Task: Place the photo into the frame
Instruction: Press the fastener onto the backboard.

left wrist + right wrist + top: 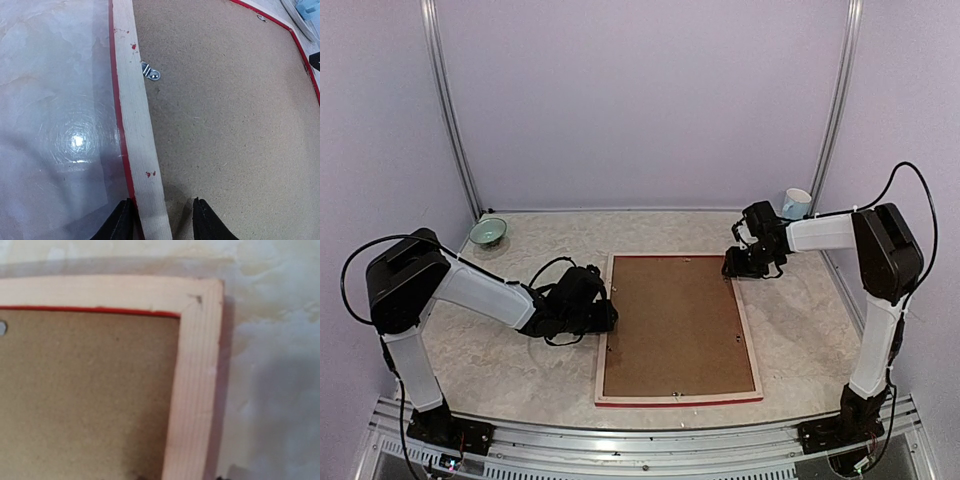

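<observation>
The frame (pixel 749 340) lies face down mid-table (pixel 500 350), pale wood back up, w/ the brown backing board (pixel 675 325) sitting in its recess. The photo isn't visible in any view. It may be under the board, but that can't be confirmed.

The left gripper (pixel 605 315) sits low at the frame's left rail. In the wrist view its fingers (pixel 120 222) straddle the wood strip, one outside by the red edge and one inside over the board. Jaws are parted narrowly, w/ a sliver of board showing btwn rail and inner finger, so there's no firm pinch. Prob placed there to pin or steady the frame so it won't slide.

The right gripper (pixel 745 265) hovers at the far right corner. Its wrist cam shows the corner joint close up, but the fingertips are barely in shot, so the jaw state can't be told. That spot suits pressing the board down or reaching a clip.

One metal turn clip (pixel 151 71) sits on the board near the left rail. Judging by the board in place, the task looks near its end, w/ securing left to do.

A bowl (pixel 488 232) and a cup (pixel 796 203) stand at the far corners, well apart from the work.
</observation>
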Controlling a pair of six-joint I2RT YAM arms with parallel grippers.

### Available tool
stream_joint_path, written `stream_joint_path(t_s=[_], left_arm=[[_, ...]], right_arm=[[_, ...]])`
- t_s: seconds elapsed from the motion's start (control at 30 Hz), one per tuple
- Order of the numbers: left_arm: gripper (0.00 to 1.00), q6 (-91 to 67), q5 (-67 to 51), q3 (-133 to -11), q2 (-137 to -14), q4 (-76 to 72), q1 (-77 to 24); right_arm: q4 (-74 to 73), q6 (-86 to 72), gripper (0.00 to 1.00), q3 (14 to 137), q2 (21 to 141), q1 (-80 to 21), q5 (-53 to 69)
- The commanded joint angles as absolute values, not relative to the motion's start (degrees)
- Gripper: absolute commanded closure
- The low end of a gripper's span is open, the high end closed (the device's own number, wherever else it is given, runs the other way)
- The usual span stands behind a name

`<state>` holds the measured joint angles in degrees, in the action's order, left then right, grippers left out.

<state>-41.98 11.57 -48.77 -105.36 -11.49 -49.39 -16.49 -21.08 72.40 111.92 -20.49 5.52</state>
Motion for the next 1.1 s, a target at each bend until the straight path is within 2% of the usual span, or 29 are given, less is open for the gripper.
stream_joint_path(t_s=[0.0, 0.63, 1.07], left_arm=[[0.58, -42.33, 10.07, -48.06, -104.55, -9.23, -50.09], [0.58, -42.35, 9.49, -48.58, -104.46, -9.23, -50.1], [0.58, -42.59, 9.23, -48.28, -104.74, -9.64, -50.09]], right_arm=[[-17.1, -21.11, 0.53, 71.98, 113.11, -20.3, 5.79], [-17.78, -19.89, 0.62, 72.93, 115.25, -20.35, 4.3], [-16.74, -21.0, 0.58, 72.66, 111.08, -19.88, 6.31]])
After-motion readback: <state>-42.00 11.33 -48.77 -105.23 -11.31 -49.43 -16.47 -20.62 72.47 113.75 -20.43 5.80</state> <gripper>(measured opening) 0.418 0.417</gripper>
